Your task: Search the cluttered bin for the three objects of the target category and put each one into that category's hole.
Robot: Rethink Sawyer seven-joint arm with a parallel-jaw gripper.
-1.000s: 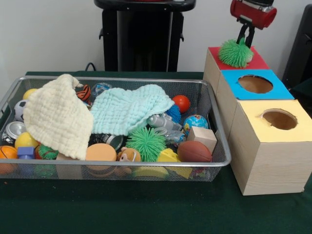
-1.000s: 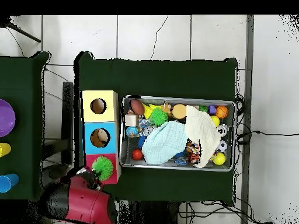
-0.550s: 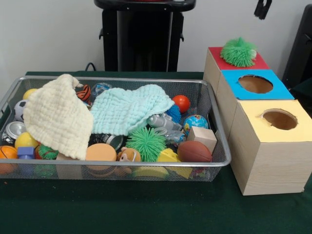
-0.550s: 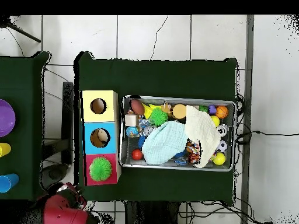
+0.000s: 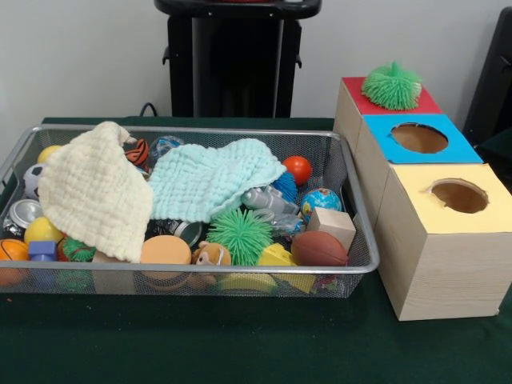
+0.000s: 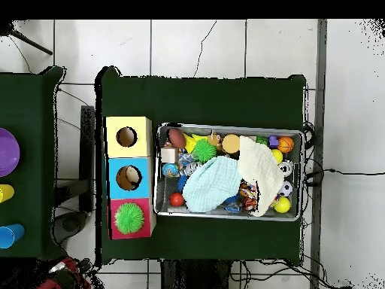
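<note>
A green spiky ball (image 5: 391, 85) rests on top of the red-topped box (image 5: 426, 103), covering its hole; the overhead view shows the ball (image 6: 129, 217) on that red top (image 6: 145, 228). A second green spiky ball (image 5: 239, 234) lies in the wire bin (image 5: 200, 274) near its front, in the overhead view (image 6: 203, 150). A third green spiky one (image 5: 78, 250) peeks from under the cream cloth (image 5: 92, 192). Only a scrap of the red arm (image 6: 64, 275) shows with the gripper at the overhead view's bottom edge; the gripper is outside the front view.
Beside the red box stand a blue-topped box (image 5: 456, 149) and a yellow-topped box (image 5: 416, 194), each with an open round hole. A mint cloth (image 5: 210, 180) covers the bin's middle. Balls, a wooden block (image 5: 330, 225), a can and other toys fill the bin.
The gripper has let go of the green spiky ball on the red box, risen and drawn back out of the front view. The ball stays on the box.
</note>
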